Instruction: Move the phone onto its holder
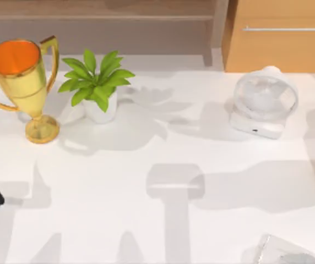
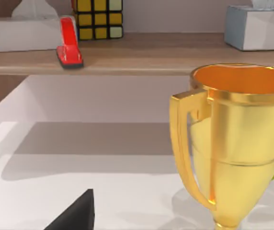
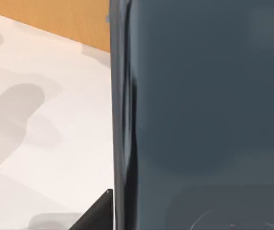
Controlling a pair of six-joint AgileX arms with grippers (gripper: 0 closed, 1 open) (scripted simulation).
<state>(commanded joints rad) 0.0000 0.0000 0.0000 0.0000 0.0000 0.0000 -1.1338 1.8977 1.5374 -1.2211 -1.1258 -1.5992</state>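
The phone (image 3: 199,110) looms upright just before the right pincer, perhaps held; I cannot tell. The worktop (image 1: 146,220) middle lies open between trophy (image 1: 22,77) and fan (image 1: 263,99).

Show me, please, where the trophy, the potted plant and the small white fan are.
trophy (image 1: 21,69): top view, on its golden cup.
potted plant (image 1: 95,82): top view, on its green leaves.
small white fan (image 1: 265,97): top view, on its round grille.

Phone (image 3: 204,110), dark grey-blue glossy slab, stands upright directly in front of wrist camera, very close. Glossy rounded edge (image 3: 122,120) runs vertically, catching highlights. Black fingertip (image 3: 98,213) of right gripper pokes in just beside phone's edge, low. Beyond phone: white table (image 3: 46,143) crossed by soft grey shadows. Farther off, orange-brown wooden cabinet (image 3: 55,19) at table's back.
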